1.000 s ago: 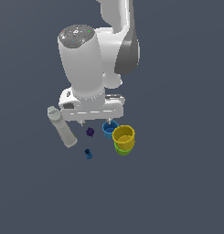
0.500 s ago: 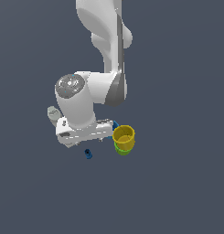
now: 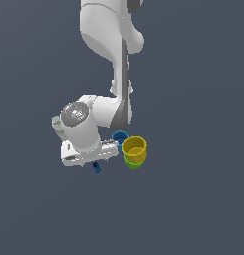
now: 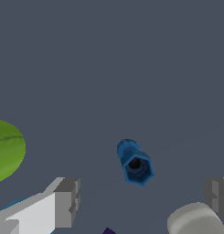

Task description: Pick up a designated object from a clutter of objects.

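The designated object (image 4: 134, 162) is a tiny bright-blue knobbly piece with a dark hole, lying on the dark floor. In the wrist view it sits between and a little ahead of my two grey fingertips (image 4: 67, 201), which stand wide apart with nothing between them. My gripper (image 4: 143, 201) is open. In the exterior view the blue piece (image 3: 96, 168) shows just below the white hand (image 3: 86, 152), whose fingers are hidden there. The clutter holds a pale bottle (image 3: 57, 124), a blue cup (image 3: 119, 137), a yellow cup (image 3: 135, 148) and a green cup (image 3: 133, 163).
The green cup's outer side shows at one edge of the wrist view. The pale bottle's end (image 4: 193, 219) lies close to one finger, and a sliver of the dark-purple piece (image 4: 108, 231) shows at the frame edge. The arm hides most of the bottle in the exterior view.
The arm has swung down and toward the exterior view's left, bringing the hand low over the blue piece. The purple piece and much of the bottle are now covered by the hand.
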Robot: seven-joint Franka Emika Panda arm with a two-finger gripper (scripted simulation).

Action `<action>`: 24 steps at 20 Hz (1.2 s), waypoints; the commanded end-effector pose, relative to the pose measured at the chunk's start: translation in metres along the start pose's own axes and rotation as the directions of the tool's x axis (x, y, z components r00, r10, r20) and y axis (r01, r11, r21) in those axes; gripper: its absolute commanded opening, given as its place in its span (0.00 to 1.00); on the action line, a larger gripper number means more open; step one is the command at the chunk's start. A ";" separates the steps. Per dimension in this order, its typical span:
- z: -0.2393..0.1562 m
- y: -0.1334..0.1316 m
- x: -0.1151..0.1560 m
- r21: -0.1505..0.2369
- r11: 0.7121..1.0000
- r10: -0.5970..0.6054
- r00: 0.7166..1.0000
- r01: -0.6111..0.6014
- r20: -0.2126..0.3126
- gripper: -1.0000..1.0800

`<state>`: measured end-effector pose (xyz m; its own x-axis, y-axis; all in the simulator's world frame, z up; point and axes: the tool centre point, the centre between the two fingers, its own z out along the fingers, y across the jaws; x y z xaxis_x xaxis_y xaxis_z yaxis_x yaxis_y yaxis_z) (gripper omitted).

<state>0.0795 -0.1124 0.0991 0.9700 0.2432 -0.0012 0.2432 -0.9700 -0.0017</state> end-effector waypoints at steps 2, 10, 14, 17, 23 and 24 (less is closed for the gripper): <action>0.006 0.002 0.001 -0.002 1.000 -0.008 1.000 0.008 -0.001 0.96; 0.019 0.002 0.000 -0.001 1.000 -0.007 1.000 0.007 0.000 0.96; 0.041 0.002 -0.001 -0.001 1.000 -0.007 1.000 0.007 -0.001 0.96; 0.052 0.002 -0.001 -0.001 1.000 -0.008 1.000 0.008 -0.001 0.96; 0.056 0.003 0.001 -0.002 1.000 -0.008 1.000 0.008 -0.001 0.00; 0.056 0.003 0.001 -0.002 1.000 -0.008 1.000 0.008 -0.001 0.00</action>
<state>0.0804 -0.1148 0.0429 0.9679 0.2512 -0.0006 0.2512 -0.9679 -0.0003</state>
